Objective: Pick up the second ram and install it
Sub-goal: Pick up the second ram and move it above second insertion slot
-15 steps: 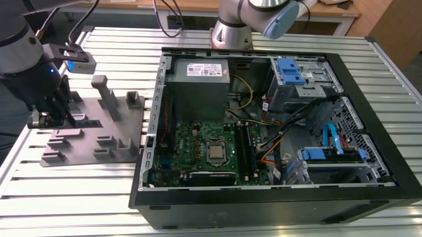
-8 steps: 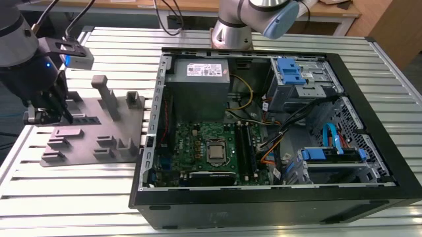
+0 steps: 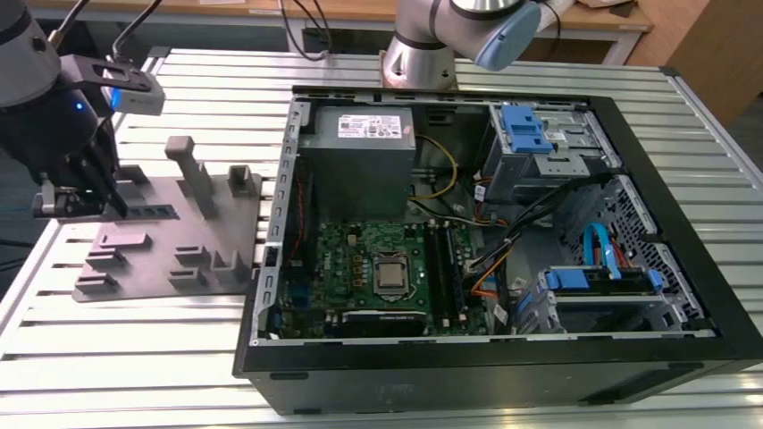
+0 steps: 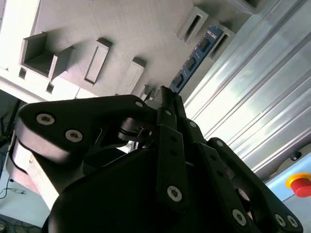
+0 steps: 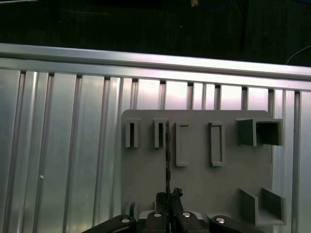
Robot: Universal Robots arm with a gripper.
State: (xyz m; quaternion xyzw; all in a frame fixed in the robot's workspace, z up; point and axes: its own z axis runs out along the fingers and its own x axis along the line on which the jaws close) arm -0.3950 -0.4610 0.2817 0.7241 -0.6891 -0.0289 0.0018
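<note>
The second ram [image 3: 152, 212] is a thin blue-green strip held on edge over the grey slotted tray [image 3: 143, 264] at the exterior view's left. My gripper [image 3: 113, 207] is above the tray at the strip's near end. In the second wrist view the ram [image 4: 194, 60] runs from my gripper [image 4: 165, 93] up to a slotted post of the tray [image 4: 97, 29]. In the first wrist view the ram [image 5: 167, 155] shows edge-on as a dark line passing between my fingertips; the gripper [image 5: 168, 196] is shut on it, over the tray [image 5: 199, 184].
An open computer case [image 3: 667, 116] lies to the exterior view's right of the tray, with the green motherboard [image 3: 352, 255] and its long memory slots [image 3: 444, 259] inside. Tall posts [image 3: 191, 174] rise from the tray. A red stop button [image 4: 297, 183] sits beyond the ribbed metal table [image 3: 120, 357].
</note>
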